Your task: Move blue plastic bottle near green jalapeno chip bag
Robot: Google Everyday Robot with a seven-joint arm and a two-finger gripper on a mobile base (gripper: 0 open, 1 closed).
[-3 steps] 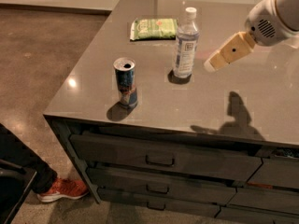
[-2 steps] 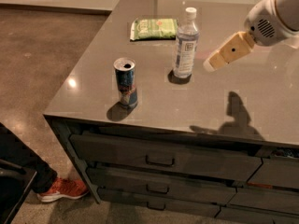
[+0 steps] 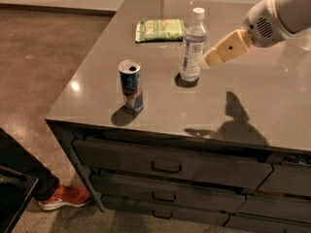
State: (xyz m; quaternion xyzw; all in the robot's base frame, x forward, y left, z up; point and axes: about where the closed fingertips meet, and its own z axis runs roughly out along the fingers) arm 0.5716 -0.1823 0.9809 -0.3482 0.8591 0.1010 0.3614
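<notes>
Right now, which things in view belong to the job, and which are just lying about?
Job: blue plastic bottle, upright; green jalapeno chip bag, flat near the far edge; gripper, close beside the bottle.
Lying about: blue-and-silver drink can, upright near the front edge; red shoe on the floor.

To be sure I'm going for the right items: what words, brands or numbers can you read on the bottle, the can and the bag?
blue plastic bottle: white-and-blue label, print too blurred to read.
green jalapeno chip bag: pale markings, nothing legible.
drink can: blue-and-silver design, no readable text.
gripper, just right of the bottle at label height: no lettering visible.
</notes>
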